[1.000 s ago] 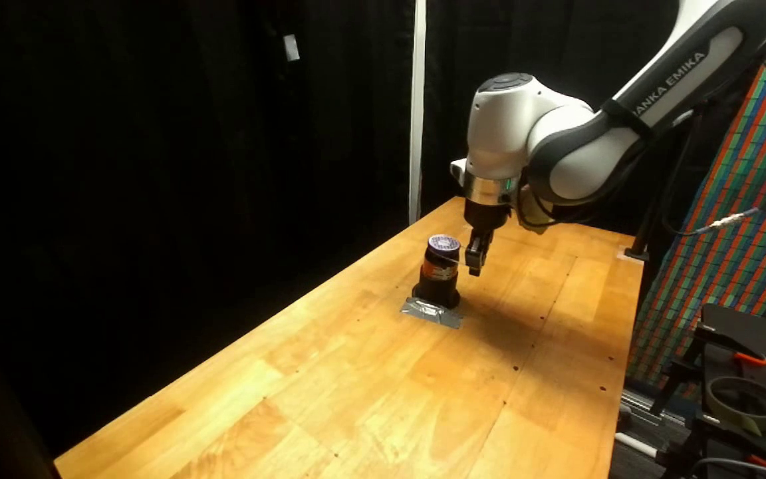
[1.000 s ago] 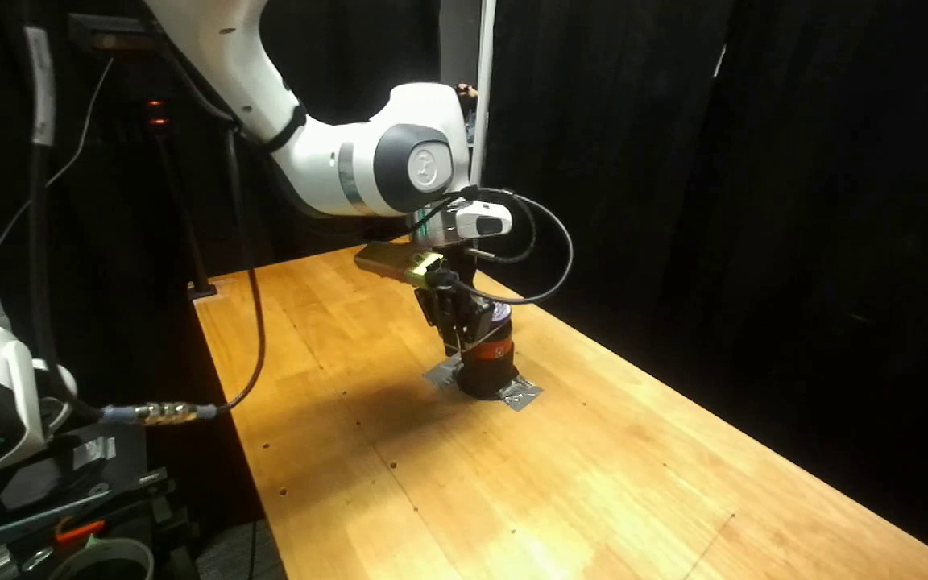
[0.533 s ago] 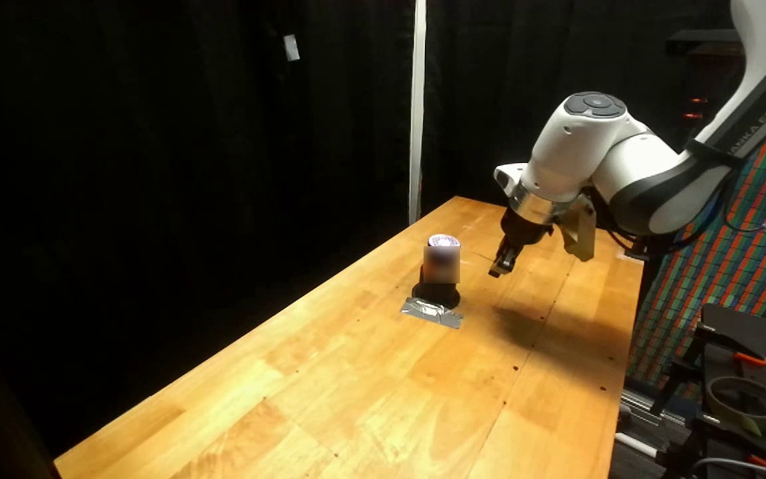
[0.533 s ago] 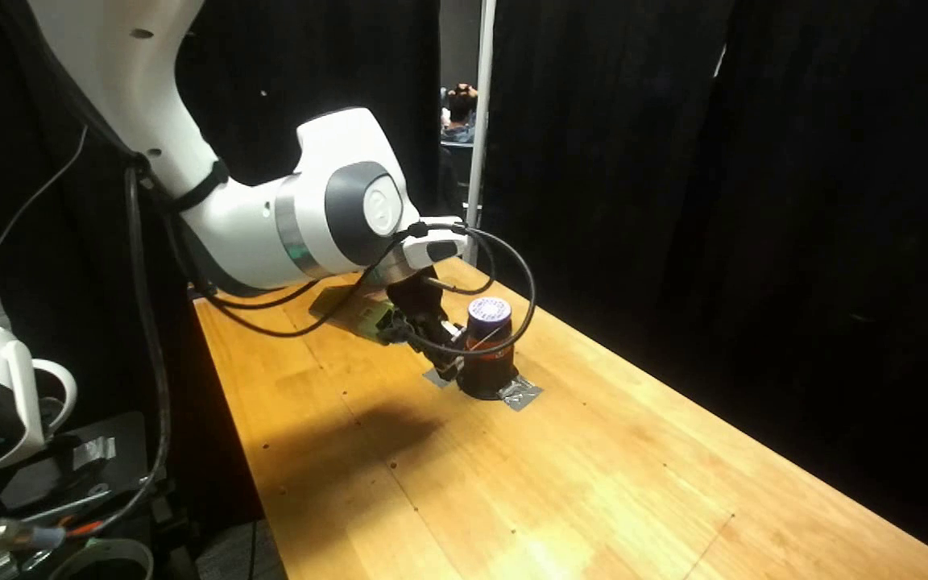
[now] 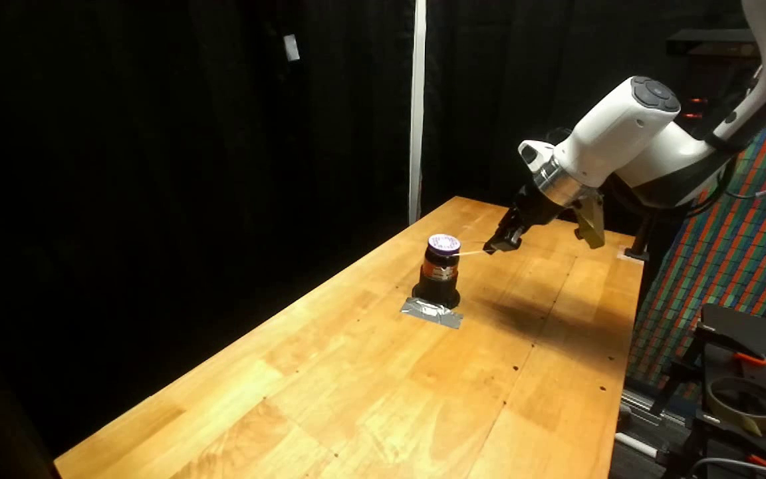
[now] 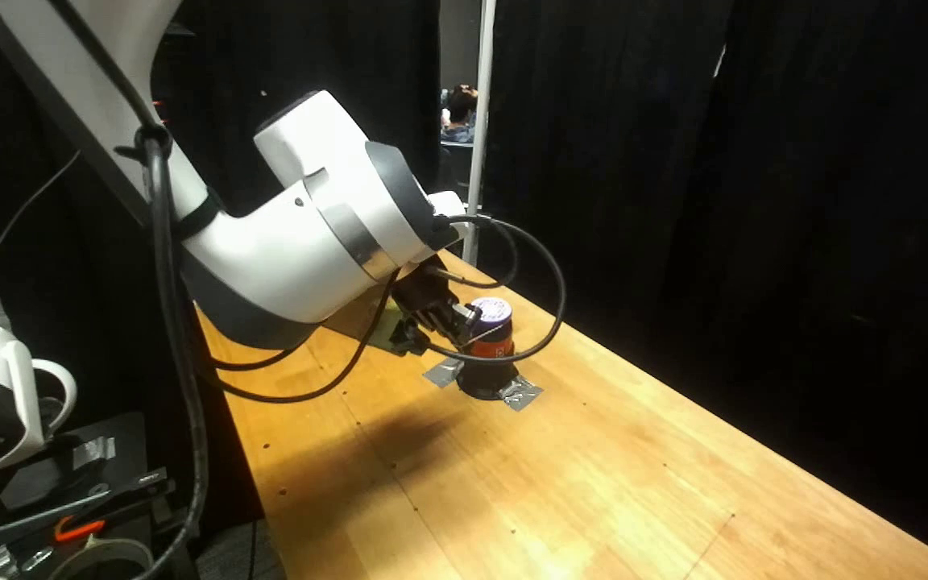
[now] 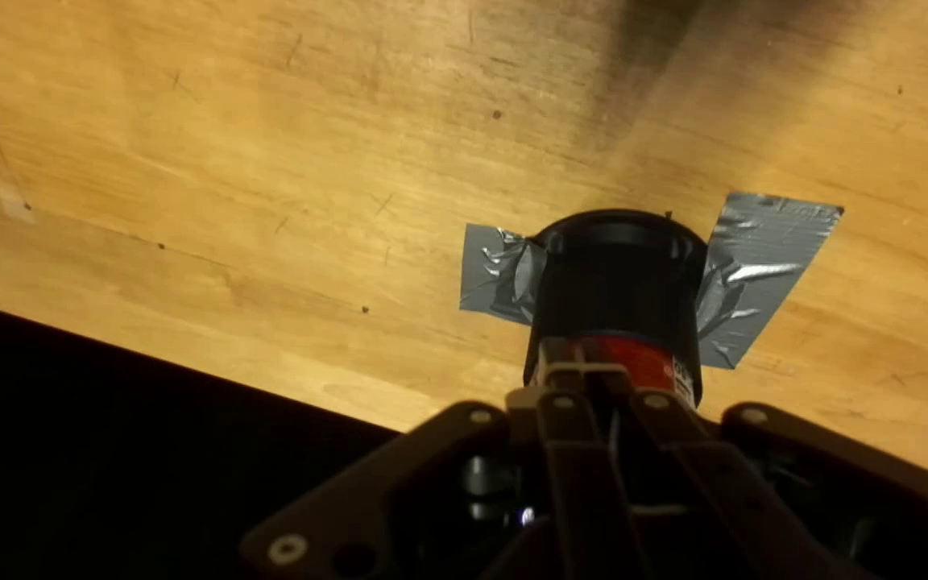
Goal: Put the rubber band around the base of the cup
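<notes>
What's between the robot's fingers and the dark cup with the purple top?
In an exterior view, a thin pale rubber band stretches from the fingers to the cup.

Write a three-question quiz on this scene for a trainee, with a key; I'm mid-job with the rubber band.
1. Multiple choice: in the wrist view, what flanks the base of the cup? (a) clamps (b) grey tape (c) wooden blocks
2. Fill in: the rubber band runs from the cup to the ____.
3. True or false: the rubber band already sits around the cup's base.
Key: 1. b. 2. gripper. 3. false; it meets the cup near its top.
</notes>
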Robot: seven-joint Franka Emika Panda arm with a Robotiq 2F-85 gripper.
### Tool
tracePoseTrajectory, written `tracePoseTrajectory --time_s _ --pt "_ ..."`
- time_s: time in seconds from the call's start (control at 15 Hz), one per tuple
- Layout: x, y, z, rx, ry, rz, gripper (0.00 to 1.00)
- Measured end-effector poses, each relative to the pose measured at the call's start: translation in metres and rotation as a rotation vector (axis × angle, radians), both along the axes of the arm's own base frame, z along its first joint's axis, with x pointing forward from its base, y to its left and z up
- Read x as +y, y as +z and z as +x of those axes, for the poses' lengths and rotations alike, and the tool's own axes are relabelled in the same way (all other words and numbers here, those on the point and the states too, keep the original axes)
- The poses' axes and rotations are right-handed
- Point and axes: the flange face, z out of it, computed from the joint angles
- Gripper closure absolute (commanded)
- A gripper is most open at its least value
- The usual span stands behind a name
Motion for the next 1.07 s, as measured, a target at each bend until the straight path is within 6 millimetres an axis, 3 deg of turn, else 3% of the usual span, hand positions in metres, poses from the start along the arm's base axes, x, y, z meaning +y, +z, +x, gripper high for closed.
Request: tracePoseTrajectory --time_s 1.07 --pt "0.013 0.029 -0.002 -0.066 0.038 0.026 0.9"
